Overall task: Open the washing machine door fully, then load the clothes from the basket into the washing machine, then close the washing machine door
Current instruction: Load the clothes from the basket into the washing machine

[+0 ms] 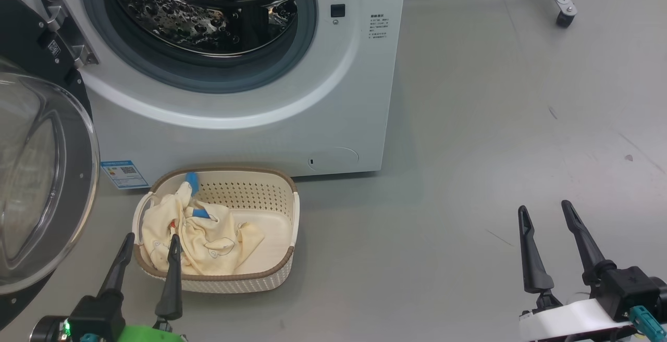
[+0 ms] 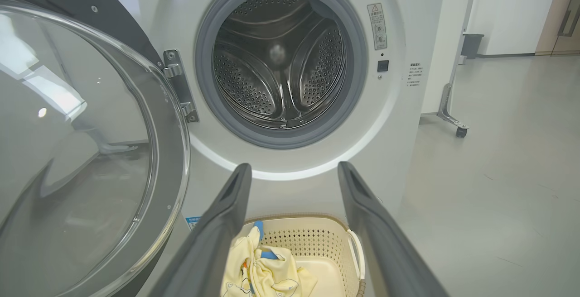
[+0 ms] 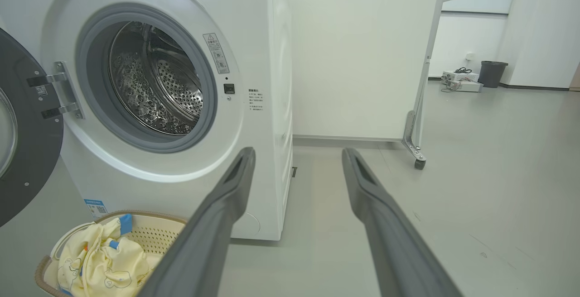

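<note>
The washing machine stands with its steel drum bare and its door swung wide to the left, glass bowl bulging outward. In front of it on the floor sits the basket holding the clothes, cream fabric with blue parts, heaped at its left side. My left gripper is open, fingertips just above the basket's near-left rim and over the clothes, nothing between them. My right gripper is open and empty over bare floor, far right of the basket. The clothes lie between the left fingers in the left wrist view.
A white panel on a wheeled metal frame stands right of the machine. A dark waste bin and a white box sit by the far wall. Grey floor stretches to the right of basket and machine.
</note>
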